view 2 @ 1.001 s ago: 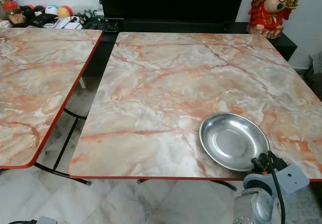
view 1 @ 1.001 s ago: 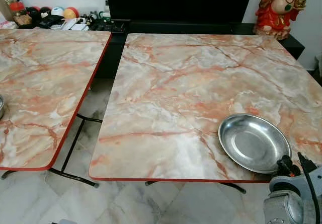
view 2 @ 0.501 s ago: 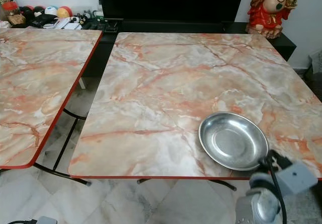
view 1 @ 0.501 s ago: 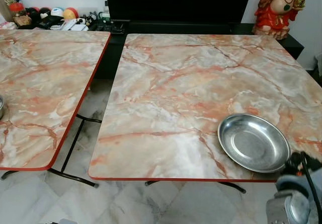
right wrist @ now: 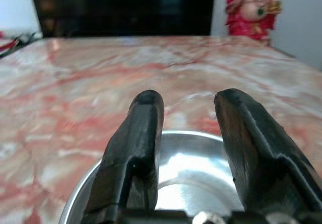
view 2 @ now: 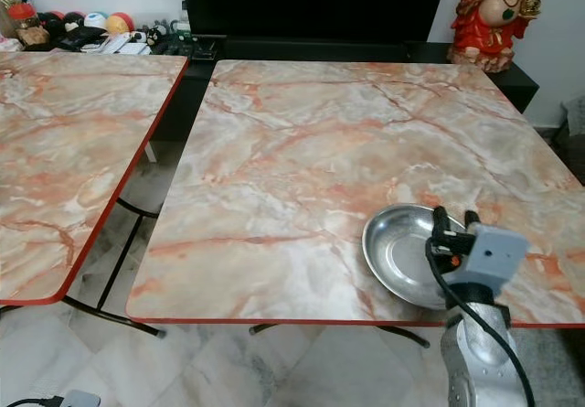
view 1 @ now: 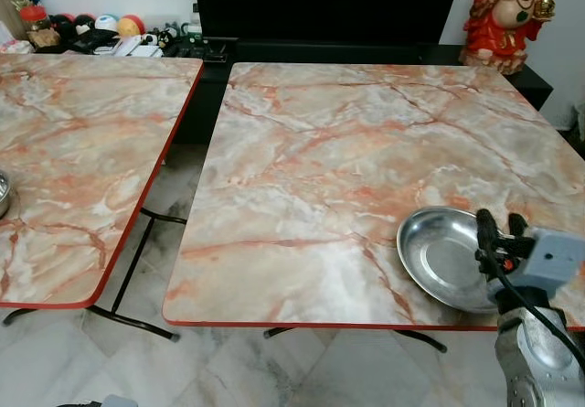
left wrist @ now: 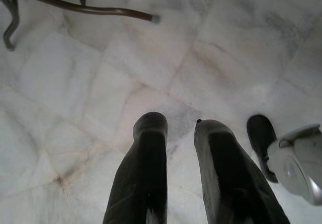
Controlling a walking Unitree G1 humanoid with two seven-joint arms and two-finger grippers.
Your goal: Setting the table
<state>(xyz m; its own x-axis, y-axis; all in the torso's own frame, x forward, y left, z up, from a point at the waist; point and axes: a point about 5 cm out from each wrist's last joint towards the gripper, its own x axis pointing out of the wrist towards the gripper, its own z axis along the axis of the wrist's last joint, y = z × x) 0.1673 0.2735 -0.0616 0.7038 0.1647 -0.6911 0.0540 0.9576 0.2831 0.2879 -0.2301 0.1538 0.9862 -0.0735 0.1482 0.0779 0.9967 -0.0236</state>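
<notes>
One steel plate [view 1: 445,258] is the thing in hand: it sits near the front edge of the right-hand marble-patterned table [view 1: 366,142], at about 5 o'clock on that tabletop. The right gripper [view 1: 501,225] hovers over the plate's near-right rim, its two black fingers [right wrist: 136,148] parted a moderate way with nothing between them; in the right wrist view the shiny bowl of the plate lies below and between them.

To do this step well, I judge the gripper should move away empty and leave the plate where it has been set down. The metal looks slick and the rim shallow, so a clear retreat matters; a brush of the fingers could make it slide or tip. Moving away should be gentle, since the plate lies close to the table's red edge and might skid off.

The left gripper [left wrist: 176,148] hangs idle over the pale marble floor [left wrist: 90,83], fingers slightly apart and empty.

Both tabletops are glossy, pink-and-grey veined, red-trimmed, on dark metal legs. The left-hand table [view 1: 82,151] stands at 9 o'clock, with what may be another metal dish [view 1: 3,194] at its far left edge, though too little shows to be sure. At 12 o'clock a dark screen [view 1: 320,5] stands on a low black cabinet; a red figurine [view 1: 501,14] sits at 1 o'clock, and small clutter [view 1: 91,34] at 11 o'clock.
</notes>
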